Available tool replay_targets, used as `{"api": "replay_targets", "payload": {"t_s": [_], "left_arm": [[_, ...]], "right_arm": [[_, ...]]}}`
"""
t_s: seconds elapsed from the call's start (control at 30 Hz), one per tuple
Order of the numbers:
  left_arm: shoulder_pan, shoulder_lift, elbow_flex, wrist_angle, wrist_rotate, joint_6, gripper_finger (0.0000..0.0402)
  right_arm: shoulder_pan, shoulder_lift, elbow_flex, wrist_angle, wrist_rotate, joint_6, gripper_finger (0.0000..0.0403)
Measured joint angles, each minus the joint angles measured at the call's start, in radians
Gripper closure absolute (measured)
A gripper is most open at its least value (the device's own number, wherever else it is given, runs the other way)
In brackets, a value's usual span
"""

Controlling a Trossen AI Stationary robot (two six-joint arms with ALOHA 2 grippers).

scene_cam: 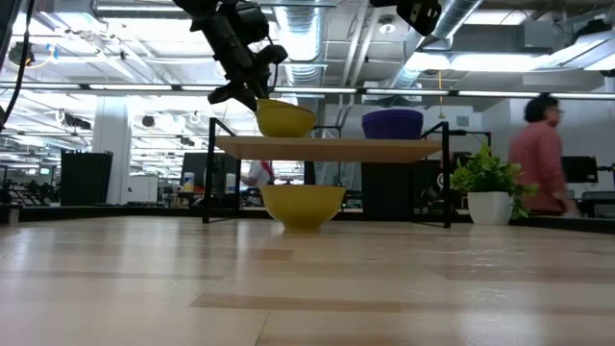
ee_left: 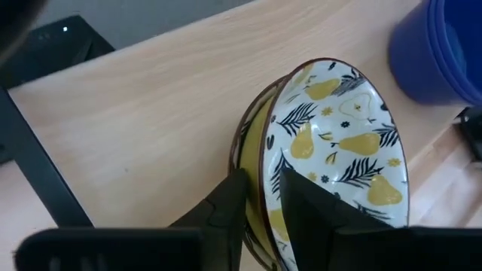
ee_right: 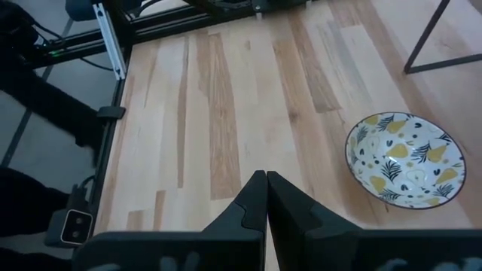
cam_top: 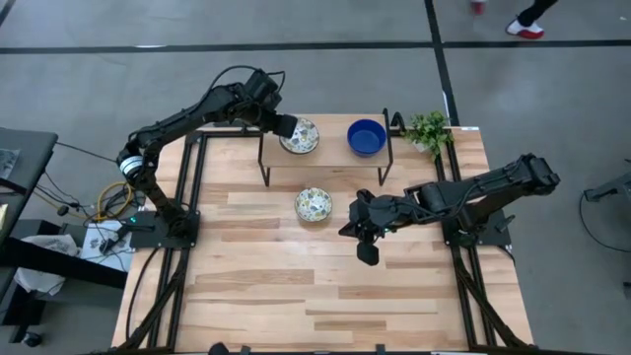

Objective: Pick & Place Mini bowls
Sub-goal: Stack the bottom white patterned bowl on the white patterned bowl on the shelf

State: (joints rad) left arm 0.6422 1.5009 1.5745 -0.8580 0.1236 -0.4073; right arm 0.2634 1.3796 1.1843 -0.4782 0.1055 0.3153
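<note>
On a small raised wooden shelf (cam_top: 325,158) at the far side of the table (cam_top: 256,296), the left gripper (ee_left: 260,199) straddles the rim of a pear-patterned bowl (ee_left: 339,150), one finger (ee_left: 226,211) outside and one inside, set slightly apart around the rim. A blue bowl (cam_top: 367,137) sits beside it on the same shelf. A second pear-patterned bowl (cam_top: 314,204) rests on the tabletop just in front of the shelf. The right gripper (ee_right: 265,197), fingers pressed together and empty, hovers over the boards near that bowl. A green potted plant (cam_top: 427,129) stands off the shelf's right end.
</note>
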Motion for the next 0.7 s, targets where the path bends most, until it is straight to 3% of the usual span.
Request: {"api": "replay_targets", "payload": {"t_s": [0.5,0.7], "left_arm": [[0.000,-0.038,0.000,0.049,-0.018,0.093,0.0319],[0.000,-0.051,0.000,0.066,-0.019,0.120,0.0290]], "right_arm": [[-0.002,0.000,0.000,0.000,0.003,0.009,0.0402],[-0.002,0.000,0.000,0.000,0.002,0.011,0.0402]]}}
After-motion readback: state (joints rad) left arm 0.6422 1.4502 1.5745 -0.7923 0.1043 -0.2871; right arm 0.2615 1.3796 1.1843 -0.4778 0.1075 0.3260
